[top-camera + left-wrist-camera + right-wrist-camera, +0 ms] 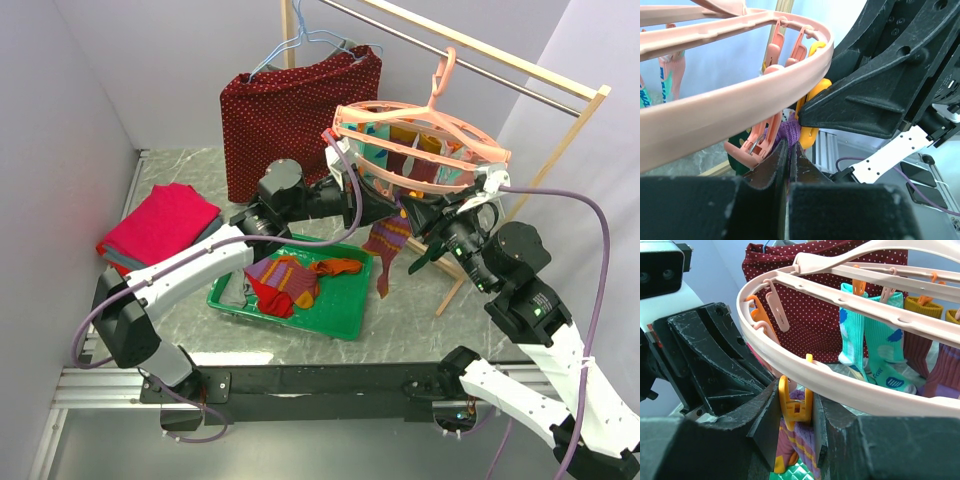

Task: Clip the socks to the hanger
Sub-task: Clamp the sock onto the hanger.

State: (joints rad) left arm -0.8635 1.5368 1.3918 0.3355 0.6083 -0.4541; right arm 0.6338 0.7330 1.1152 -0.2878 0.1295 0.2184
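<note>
The salmon-pink hanger [420, 135] hangs from the rod by its hook. A purple-orange striped sock [386, 248] dangles under its near rim. My left gripper [378, 207] is shut on the sock's purple top edge [789, 134], just below the ring [740, 100]. My right gripper [418, 218] is shut on an orange clip peg [795, 397] under the ring [850, 390], with the striped sock [802, 442] below the peg. The peg also shows in the left wrist view [812, 112]. More socks [290, 282] lie in the green tray [340, 320].
Teal socks [872, 340] and maroon socks [920, 357] hang clipped on the hanger's far side. A dark-red dotted cloth [295, 115] hangs on a blue wire hanger behind. A pink-red cloth stack [160, 225] lies at left. A wooden rack post [535, 185] stands at right.
</note>
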